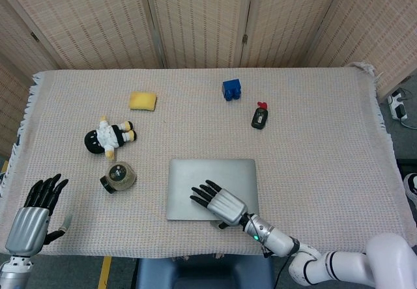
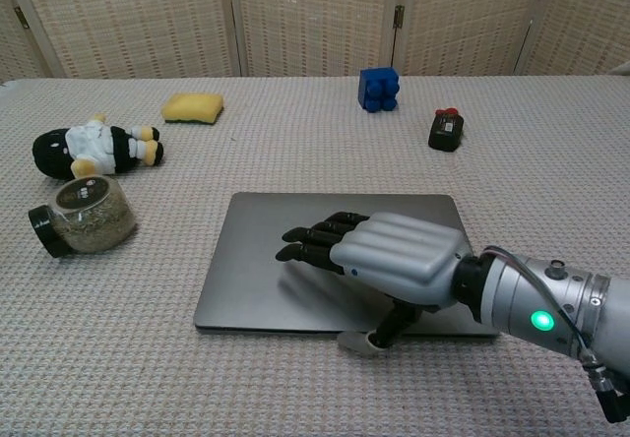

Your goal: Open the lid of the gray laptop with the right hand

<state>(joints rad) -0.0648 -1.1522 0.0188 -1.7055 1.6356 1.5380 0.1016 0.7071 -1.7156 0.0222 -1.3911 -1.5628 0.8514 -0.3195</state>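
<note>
Fingers [image 2: 313,240] of my right hand [image 2: 394,258] lay stretched flat and a little apart over the closed lid of the gray laptop [image 2: 295,260], gripping nothing, while the thumb reached down past the near edge by the front lip. I could not tell whether the thumb tip touched the lid or only the cloth. My laptop sat shut near the front middle of the table [image 1: 313,120]. My left hand [image 1: 36,211] hung open at the near left corner, fingers spread, holding nothing. Left of the laptop a jar [image 2: 84,216] lay on its side, with a plush doll [image 2: 94,149] beyond it. Farther back I had a yellow sponge [image 2: 193,108], a blue block [image 2: 378,90] and a small black device [image 2: 446,130] with a red top.
</note>
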